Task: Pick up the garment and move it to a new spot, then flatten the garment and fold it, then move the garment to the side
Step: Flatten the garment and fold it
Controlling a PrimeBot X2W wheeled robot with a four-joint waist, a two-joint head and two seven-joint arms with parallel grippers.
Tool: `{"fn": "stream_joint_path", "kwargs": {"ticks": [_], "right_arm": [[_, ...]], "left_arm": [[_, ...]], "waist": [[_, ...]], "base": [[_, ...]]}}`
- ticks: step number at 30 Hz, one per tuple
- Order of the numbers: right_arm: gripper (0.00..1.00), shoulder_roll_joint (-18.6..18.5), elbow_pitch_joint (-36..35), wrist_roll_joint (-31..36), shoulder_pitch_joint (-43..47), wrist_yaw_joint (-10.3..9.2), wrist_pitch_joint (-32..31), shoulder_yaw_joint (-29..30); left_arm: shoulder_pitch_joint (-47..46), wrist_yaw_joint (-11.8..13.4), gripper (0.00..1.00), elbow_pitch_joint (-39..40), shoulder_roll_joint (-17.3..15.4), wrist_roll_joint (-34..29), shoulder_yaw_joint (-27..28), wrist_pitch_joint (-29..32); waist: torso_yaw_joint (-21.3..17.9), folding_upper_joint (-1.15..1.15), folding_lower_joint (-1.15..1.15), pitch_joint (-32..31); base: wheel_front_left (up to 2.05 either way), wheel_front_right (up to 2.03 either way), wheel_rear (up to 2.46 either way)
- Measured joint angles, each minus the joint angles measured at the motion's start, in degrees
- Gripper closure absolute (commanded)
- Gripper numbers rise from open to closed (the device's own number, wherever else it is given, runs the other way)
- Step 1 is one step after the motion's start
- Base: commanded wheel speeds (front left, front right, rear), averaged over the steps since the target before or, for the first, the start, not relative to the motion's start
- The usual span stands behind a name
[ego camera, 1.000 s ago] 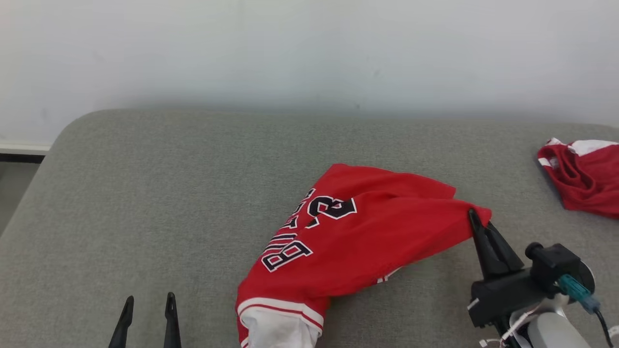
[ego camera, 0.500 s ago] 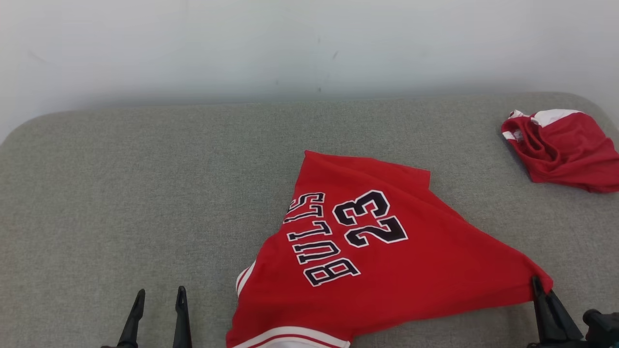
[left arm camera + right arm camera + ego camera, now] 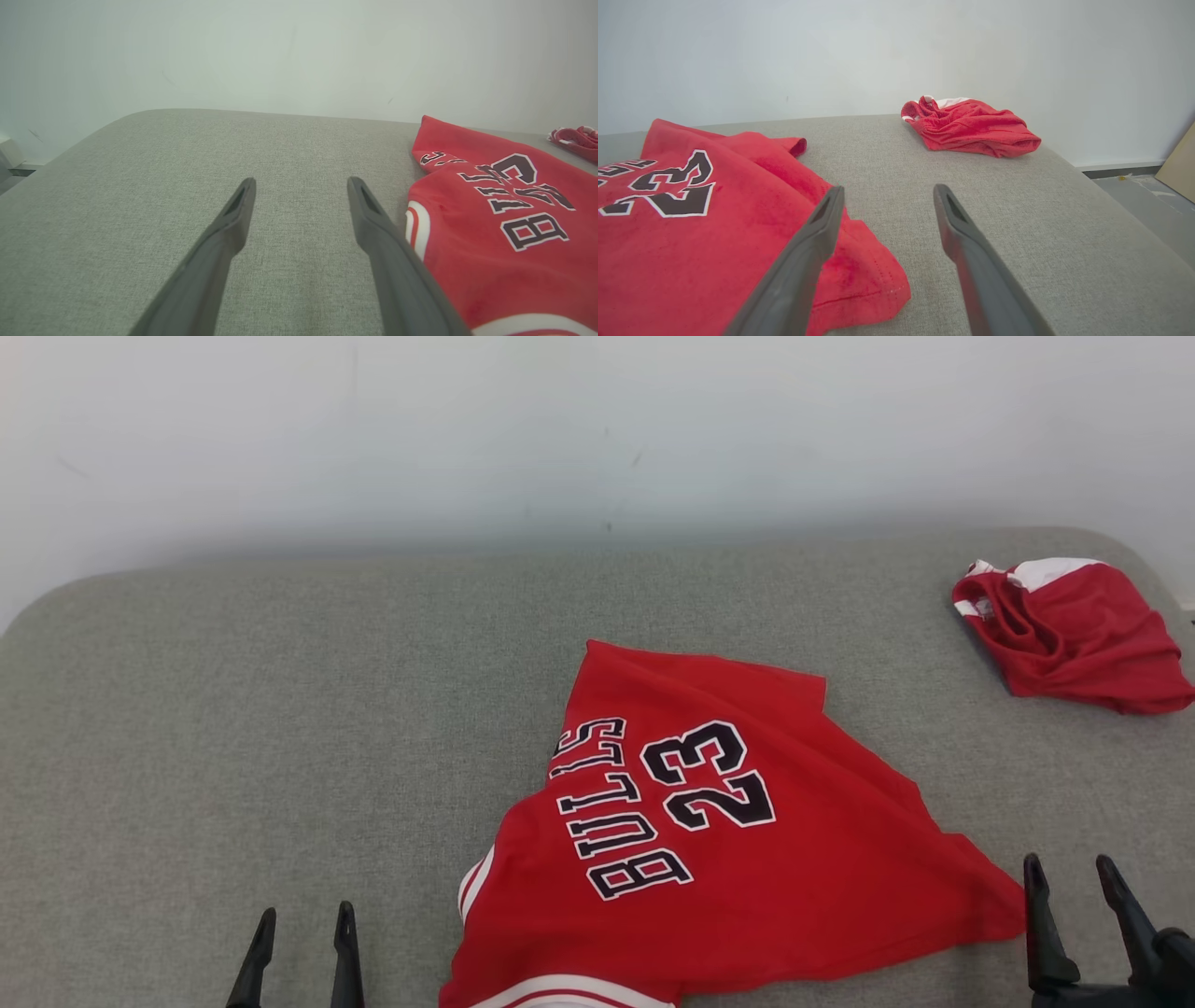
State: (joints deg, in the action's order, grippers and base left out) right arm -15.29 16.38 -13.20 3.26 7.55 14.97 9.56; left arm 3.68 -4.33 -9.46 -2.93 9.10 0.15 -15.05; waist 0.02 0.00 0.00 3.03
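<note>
1. Your garment, the red jersey [image 3: 747, 859], lies on the grey padded surface [image 3: 280, 709]. It sits right of the middle and close to the near edge, and its lower end runs out of the head view. The black "BULLS 23" lettering faces up and reads sideways.
2. It is not flat. The cloth is rumpled, and one pointed corner stretches toward the surface's right edge.
3. Your right gripper [image 3: 1068, 863] sits by the near edge, just beside that corner. Its fingers are spread wide with nothing between them. In the right wrist view one finger crosses the corner, and you cannot tell whether it touches the cloth.
4. Your left gripper [image 3: 306, 913] is by the near edge, left of the jersey and apart from it, also spread wide and empty.
5. A second red garment [image 3: 1074, 635] lies crumpled at the far right corner, well apart from the jersey.
</note>
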Motion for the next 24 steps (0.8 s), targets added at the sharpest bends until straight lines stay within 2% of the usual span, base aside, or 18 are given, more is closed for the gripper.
{"fn": "stream_joint_path", "kwargs": {"ticks": [11, 16, 24], "right_arm": [[0.00, 3.4, -8.6, 1.4, 2.6, 0.00, 0.0, -0.3], [0.00, 4.8, -9.3, 1.7, 3.2, 0.00, 0.0, -1.4], [0.00, 4.9, -9.0, 1.6, 3.3, 0.00, 0.0, -2.4]], "left_arm": [[2.6, -1.2, 0.00, -3.2, 0.0, -0.2, -1.9, 0.0], [3.1, -2.2, 0.00, -8.2, 0.0, -0.3, -4.8, 0.0], [1.1, -2.7, 0.00, -15.1, 0.1, 1.5, -9.3, 0.0]], "waist": [[0.0, 0.00, 0.00, -2.8], [-0.2, 0.00, 0.00, -2.8], [-1.0, 0.00, 0.00, -2.2]], "base": [[0.00, 0.00, 0.00], [0.00, 0.00, 0.00], [0.00, 0.00, 0.00]]}}
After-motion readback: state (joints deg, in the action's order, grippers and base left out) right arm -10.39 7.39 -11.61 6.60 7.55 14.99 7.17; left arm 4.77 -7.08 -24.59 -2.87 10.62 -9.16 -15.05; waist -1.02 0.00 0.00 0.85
